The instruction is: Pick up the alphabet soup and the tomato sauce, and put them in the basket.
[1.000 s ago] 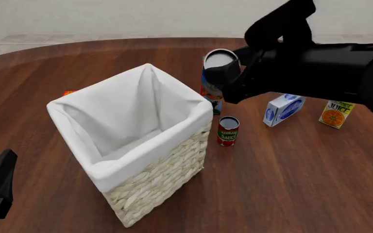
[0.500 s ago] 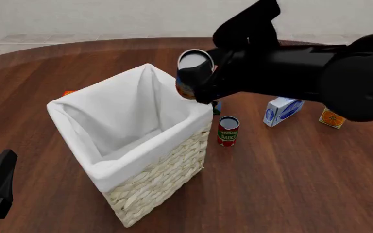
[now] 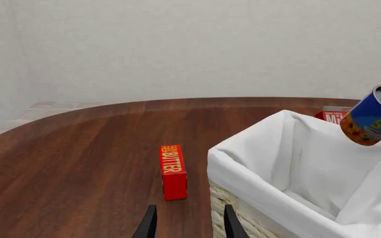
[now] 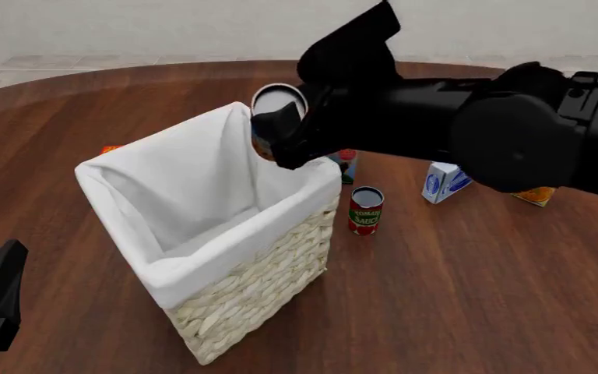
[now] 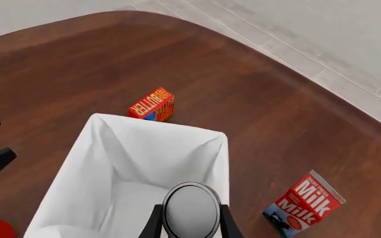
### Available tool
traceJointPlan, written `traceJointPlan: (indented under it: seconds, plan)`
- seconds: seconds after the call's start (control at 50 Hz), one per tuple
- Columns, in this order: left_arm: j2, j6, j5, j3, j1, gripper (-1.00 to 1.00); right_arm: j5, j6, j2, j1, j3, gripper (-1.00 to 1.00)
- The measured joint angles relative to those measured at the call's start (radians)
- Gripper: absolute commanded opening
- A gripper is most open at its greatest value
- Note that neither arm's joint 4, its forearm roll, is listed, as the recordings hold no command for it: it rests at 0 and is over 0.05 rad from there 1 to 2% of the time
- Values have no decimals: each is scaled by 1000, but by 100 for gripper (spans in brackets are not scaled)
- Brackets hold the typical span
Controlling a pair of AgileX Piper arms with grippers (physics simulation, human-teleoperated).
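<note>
Right claw [image 4: 278, 128] clamps tilted alphabet soup [image 4: 270, 117] over basket [image 4: 226, 304] | left claw [image 3: 185, 225] parted, low.

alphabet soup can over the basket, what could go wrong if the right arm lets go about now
The alphabet soup hangs tilted in the right gripper, over the far corner of the basket rather than its middle. Released here, it might clip the cloth-lined rim and roll off towards the milk carton.

The tomato sauce stands close beside the basket; a low pass of the arm on withdrawal could topple it.
</note>
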Motion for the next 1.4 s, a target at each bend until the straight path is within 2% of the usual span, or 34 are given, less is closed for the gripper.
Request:
traceJointPlan:
  seconds: [0.42, 1.4]
  plan:
    - [0, 0, 0, 0, 0, 100, -35, 7, 83, 31, -43, -100]
    - [0, 0, 0, 0, 0, 100, -62, 45, 197, 85, -62, -100]
